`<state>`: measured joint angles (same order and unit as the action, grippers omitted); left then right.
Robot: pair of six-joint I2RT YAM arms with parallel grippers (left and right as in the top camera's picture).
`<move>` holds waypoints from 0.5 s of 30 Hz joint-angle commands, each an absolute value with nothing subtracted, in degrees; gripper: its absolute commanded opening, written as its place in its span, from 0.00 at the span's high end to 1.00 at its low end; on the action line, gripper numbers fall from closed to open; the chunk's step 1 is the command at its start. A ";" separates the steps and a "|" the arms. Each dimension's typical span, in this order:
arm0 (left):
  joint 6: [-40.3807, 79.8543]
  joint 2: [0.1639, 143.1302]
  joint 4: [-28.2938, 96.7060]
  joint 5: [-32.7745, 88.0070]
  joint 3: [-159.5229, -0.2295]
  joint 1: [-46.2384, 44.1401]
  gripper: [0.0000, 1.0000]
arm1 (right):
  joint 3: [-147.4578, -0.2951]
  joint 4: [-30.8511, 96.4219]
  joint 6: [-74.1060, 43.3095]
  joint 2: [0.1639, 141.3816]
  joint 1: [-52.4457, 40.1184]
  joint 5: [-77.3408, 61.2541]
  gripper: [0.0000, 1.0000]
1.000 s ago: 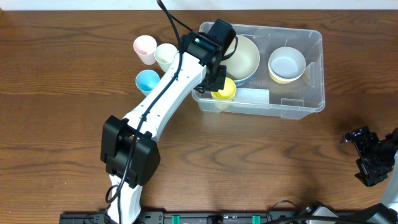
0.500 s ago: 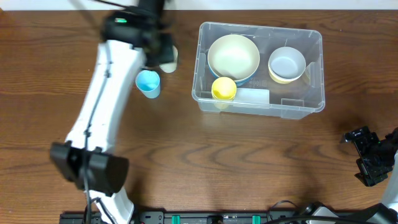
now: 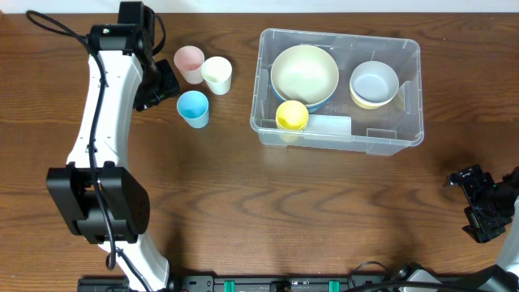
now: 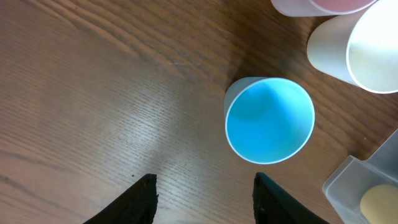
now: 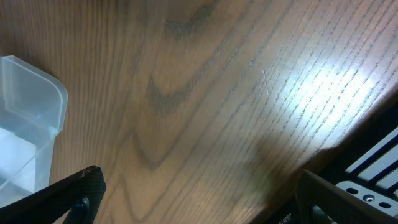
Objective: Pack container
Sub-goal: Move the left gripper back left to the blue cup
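Overhead view: the container stands on the table at upper right of centre, upright with its opening facing up. Its long axis runs left to right across the picture, and the white label lies along the lower long side. Inside are a large cream bowl, a white bowl and a yellow cup. Left of the container, on the table, stand a pink cup, a cream cup and a blue cup. The left gripper is just left of the blue cup. The right gripper is at the lower right edge, well apart from the container (finger spacing is not legible here).

Left wrist view: both fingers stand apart with only bare table between them, released. The blue cup is ahead, untouched, with a corner of the container at lower right.

Right wrist view: the fingers are spread wide over bare table, grasping nothing. One rounded container corner shows at the left edge.
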<state>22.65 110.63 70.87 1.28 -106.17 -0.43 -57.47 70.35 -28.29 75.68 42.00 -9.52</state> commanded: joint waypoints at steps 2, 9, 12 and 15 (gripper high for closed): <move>21.65 112.14 70.63 1.06 -105.95 -0.97 0.50 | -57.49 70.19 -29.12 75.00 42.48 -9.89 0.01; 19.94 114.83 70.41 2.15 -105.62 -1.58 0.50 | -57.49 70.22 -29.12 75.00 42.48 -9.89 0.01; 19.94 116.33 70.19 2.17 -104.88 -1.58 0.50 | -57.49 70.22 -29.12 75.00 42.48 -9.89 0.01; 19.97 117.40 69.73 2.17 -103.81 -1.58 0.50 | -57.49 70.22 -29.12 75.00 42.48 -9.89 0.01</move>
